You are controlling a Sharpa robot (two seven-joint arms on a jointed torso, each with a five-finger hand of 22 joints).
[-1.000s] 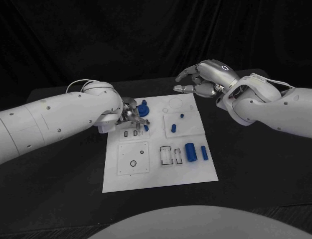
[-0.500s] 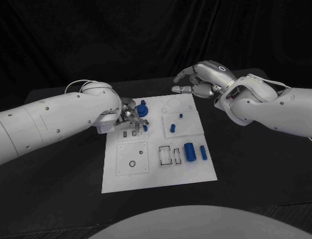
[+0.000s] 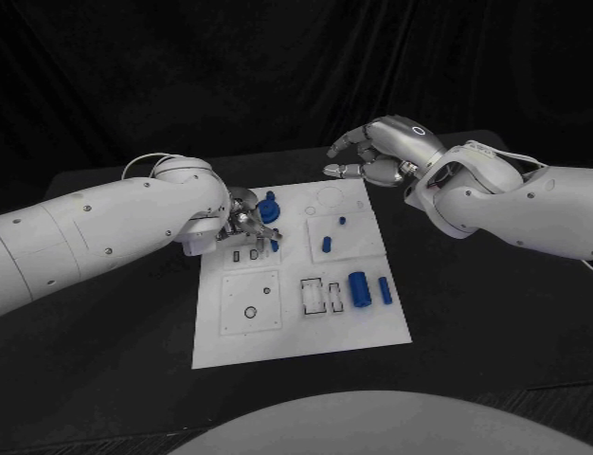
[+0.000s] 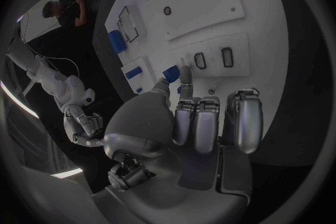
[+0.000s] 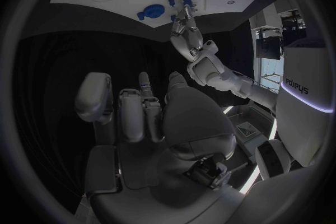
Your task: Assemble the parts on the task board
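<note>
One small blue part (image 4: 171, 72) pinched in left hand (image 3: 249, 220) over task board (image 3: 303, 332) slots | right hand (image 3: 376, 152) curled, apparently empty, beyond far edge | risk: tilted part jams, slips.

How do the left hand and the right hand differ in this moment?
The left hand is low over the task board and pinches a small blue part; the right hand holds nothing. The left hand's fingertips hover above the board; the right hand is raised beyond its far edge, fingers curled. Both are silver.
</note>
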